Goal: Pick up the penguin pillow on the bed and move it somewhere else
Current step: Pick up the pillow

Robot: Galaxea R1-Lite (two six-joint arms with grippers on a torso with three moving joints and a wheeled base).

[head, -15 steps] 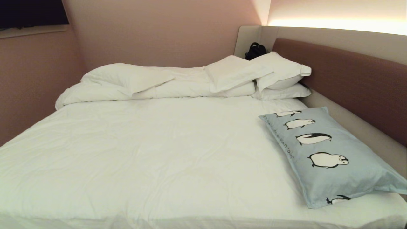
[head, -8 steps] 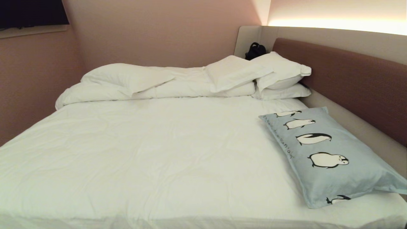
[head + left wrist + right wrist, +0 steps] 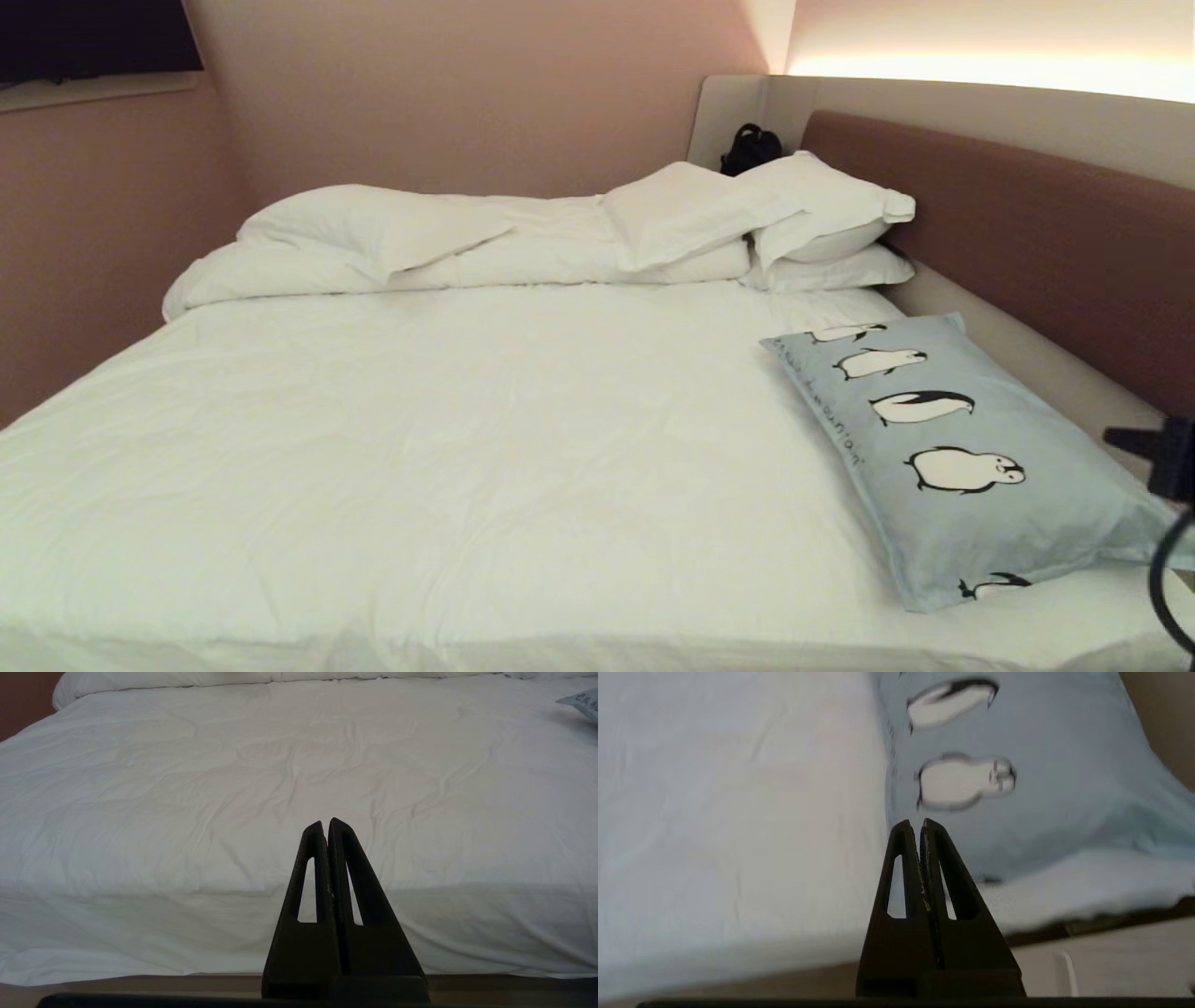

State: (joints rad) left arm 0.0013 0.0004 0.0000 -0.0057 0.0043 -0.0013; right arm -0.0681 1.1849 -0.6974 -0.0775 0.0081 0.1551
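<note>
Only right end effector (image 3: 921,823) half-visible.

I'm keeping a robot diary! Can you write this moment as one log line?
penguin pillow: lying on bed, untouched | right gripper: shut, near pillow | left gripper: shut, parked

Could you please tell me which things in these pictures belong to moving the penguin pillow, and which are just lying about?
Belongs to the job:
- penguin pillow, on the bed's right side by the headboard
- bed
- right end effector, shut, near the pillow

Just lying about:
- white pillows, stacked at the far corner
- bunched duvet
- black bag behind the pillows
- left end effector, shut, idle
</note>
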